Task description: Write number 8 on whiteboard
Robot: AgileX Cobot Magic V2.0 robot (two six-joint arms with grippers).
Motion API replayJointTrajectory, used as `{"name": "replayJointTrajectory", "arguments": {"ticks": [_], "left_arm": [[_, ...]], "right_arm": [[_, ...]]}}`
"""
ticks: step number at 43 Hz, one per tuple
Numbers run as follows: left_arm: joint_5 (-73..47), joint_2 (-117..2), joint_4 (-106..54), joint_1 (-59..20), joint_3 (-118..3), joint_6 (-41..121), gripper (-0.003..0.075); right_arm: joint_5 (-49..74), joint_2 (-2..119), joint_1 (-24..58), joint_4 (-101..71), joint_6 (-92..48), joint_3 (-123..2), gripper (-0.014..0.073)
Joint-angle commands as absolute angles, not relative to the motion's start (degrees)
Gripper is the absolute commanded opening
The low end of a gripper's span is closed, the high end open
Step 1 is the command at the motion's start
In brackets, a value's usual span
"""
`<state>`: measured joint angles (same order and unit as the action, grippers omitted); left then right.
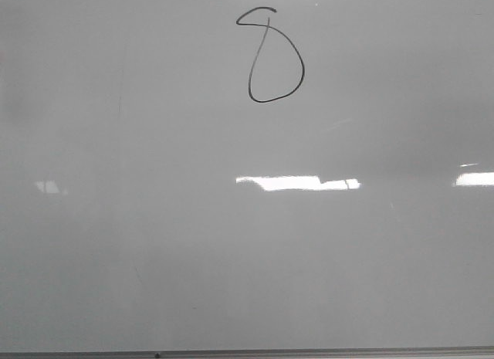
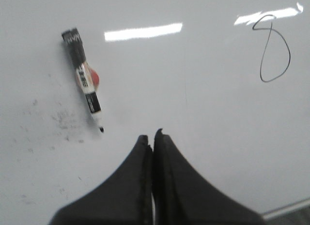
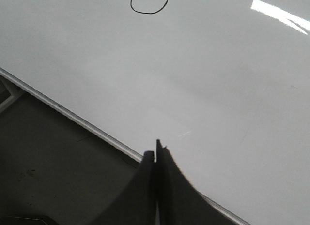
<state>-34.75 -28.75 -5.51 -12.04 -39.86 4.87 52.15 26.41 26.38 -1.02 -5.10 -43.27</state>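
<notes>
Black marker strokes form the number 8 (image 1: 270,58) at upper centre of the whiteboard (image 1: 154,243). I read the marker (image 2: 85,80), lying upper left in the left wrist view, as set down because writing is finished. Left gripper (image 2: 153,138) and right gripper (image 3: 156,150) are clenched, empty.

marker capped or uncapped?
Uncapped: the marker lies flat on the whiteboard, bare black tip exposed. No cap in view.

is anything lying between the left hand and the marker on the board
Nothing visible does. In the left wrist view the marker lies uncapped on the whiteboard, apart from the shut left hand, with only bare board and some faint smudges between them. The number 8 sits well off to the other side.
</notes>
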Motion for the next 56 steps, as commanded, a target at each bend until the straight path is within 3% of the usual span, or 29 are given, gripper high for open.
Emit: {"name": "replayJointTrajectory", "arguments": {"ticks": [1, 11, 22, 56], "left_arm": [[-23.3, -24.1, -9.4, -7.2, -36.1, 10.5, -0.002], [-11.4, -12.1, -6.9, 0.3, -20.0, 10.5, -0.0021], [-4.2, -2.9, -6.1, 2.3, -7.2, 10.5, -0.0021], [1.0, 1.2, -3.5, 2.4, 1.2, 4.7, -0.0021]], "right_arm": [[48.1, 26.7, 26.0, -0.6, -5.3, -44.8, -0.0069], [48.1, 26.7, 26.0, -0.6, -5.3, -44.8, -0.0069], [48.1, 26.7, 26.0, -0.6, -5.3, -44.8, -0.0069], [48.7, 26.8, 26.0, -0.6, -5.3, -44.8, -0.0069]]}}
